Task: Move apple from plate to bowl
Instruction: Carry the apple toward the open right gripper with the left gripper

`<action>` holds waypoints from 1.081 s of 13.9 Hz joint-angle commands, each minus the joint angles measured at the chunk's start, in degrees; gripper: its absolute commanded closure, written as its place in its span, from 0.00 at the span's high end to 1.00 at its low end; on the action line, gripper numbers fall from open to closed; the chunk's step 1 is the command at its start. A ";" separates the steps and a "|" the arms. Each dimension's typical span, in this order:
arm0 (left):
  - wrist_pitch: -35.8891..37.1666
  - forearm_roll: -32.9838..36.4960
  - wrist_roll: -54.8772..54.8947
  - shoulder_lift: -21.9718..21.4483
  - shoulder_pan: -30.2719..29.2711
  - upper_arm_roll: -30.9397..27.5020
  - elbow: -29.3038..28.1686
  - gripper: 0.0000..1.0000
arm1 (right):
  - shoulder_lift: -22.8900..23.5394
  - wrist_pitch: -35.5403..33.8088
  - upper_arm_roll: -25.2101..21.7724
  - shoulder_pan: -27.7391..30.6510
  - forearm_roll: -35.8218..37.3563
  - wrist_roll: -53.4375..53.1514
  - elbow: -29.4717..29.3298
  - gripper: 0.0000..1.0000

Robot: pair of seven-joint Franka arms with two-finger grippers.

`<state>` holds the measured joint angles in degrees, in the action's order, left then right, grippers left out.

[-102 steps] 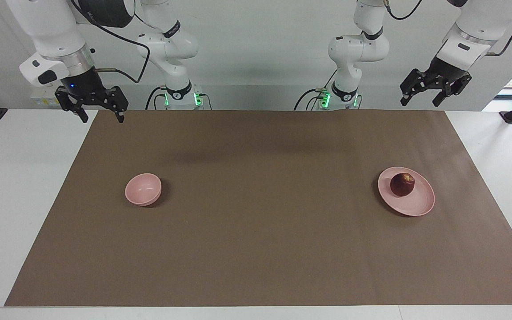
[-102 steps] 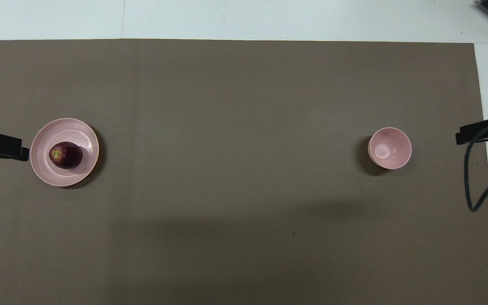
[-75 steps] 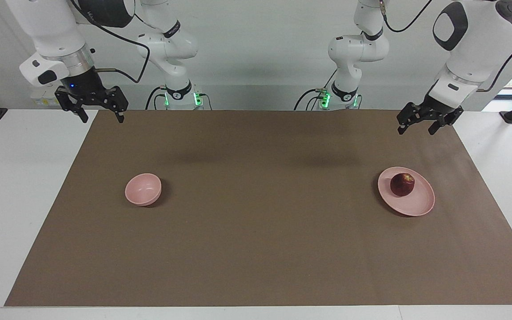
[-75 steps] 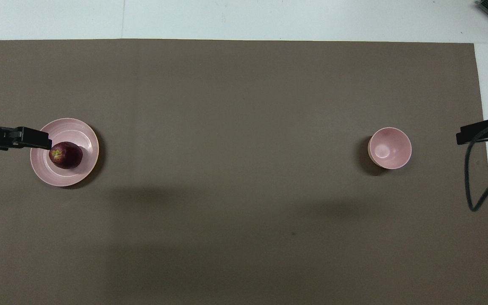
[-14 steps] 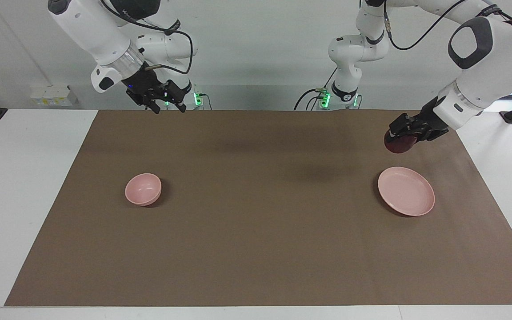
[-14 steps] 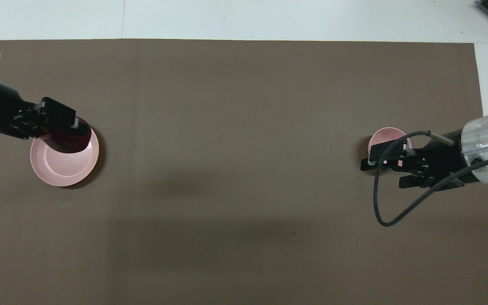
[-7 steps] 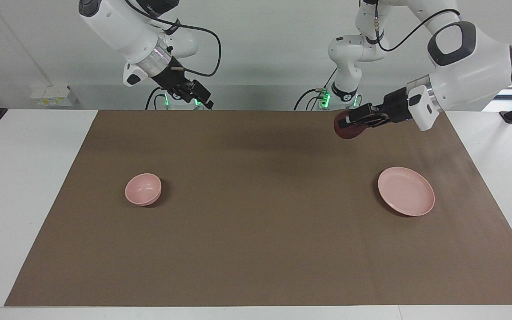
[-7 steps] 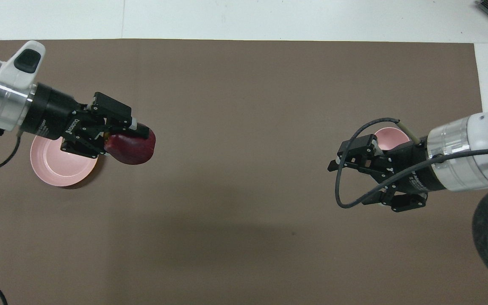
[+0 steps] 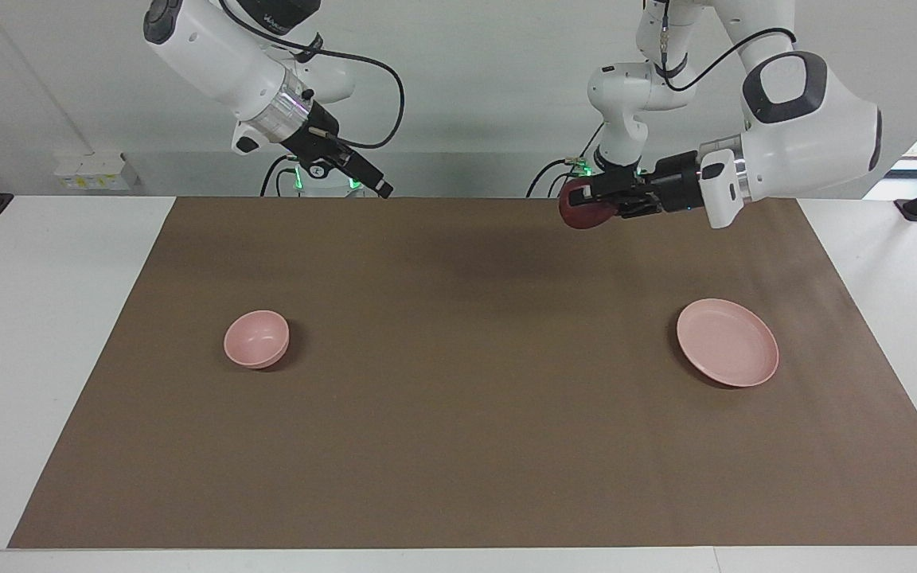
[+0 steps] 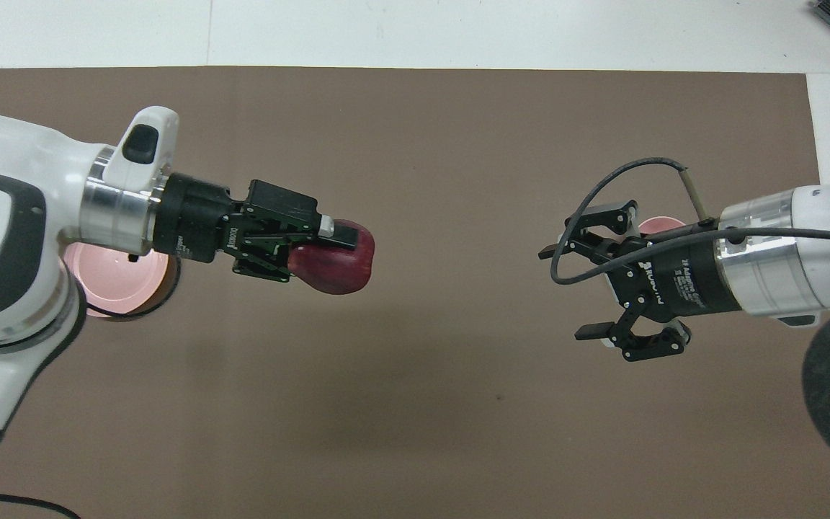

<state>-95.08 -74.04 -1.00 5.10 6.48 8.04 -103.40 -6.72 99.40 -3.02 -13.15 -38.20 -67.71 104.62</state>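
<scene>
Apple (image 10: 334, 265): clamped in left hand (image 10: 314, 249), raised over the counter (image 9: 458, 446) middle.
Right hand (image 10: 575, 292): fingers spread apart, raised, facing the apple.
Plate (image 9: 727, 343): bare, toward the left arm's end of the counter.
Bowl (image 9: 256, 339): toward the right arm's end, holding nothing.

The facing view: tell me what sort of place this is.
Probably a robotics lab bench. Two white arms stand at a white table covered by a brown mat; bare walls, trailing cables. The left pincer holds an apple aloft; the right pincer is open.
</scene>
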 commanded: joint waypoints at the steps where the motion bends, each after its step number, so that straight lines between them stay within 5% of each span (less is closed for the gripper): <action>1: -3.35 -8.91 8.53 -0.71 3.96 -0.57 -4.96 0.00 | 0.65 2.38 0.12 0.15 -5.55 -7.42 0.94 1.00; 9: -11.69 -21.48 14.09 0.79 13.29 -0.31 -4.97 0.00 | 4.96 2.12 -0.05 2.51 -20.14 -15.53 -0.29 1.00; 15: -18.37 -24.93 19.01 1.93 14.00 2.77 -4.44 0.00 | 4.69 -5.44 -0.23 5.85 -26.13 -13.42 -0.12 1.00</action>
<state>-110.53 -96.99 15.93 7.08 19.86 10.44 -107.56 -1.81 96.25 -3.50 -8.82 -61.87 -81.73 104.67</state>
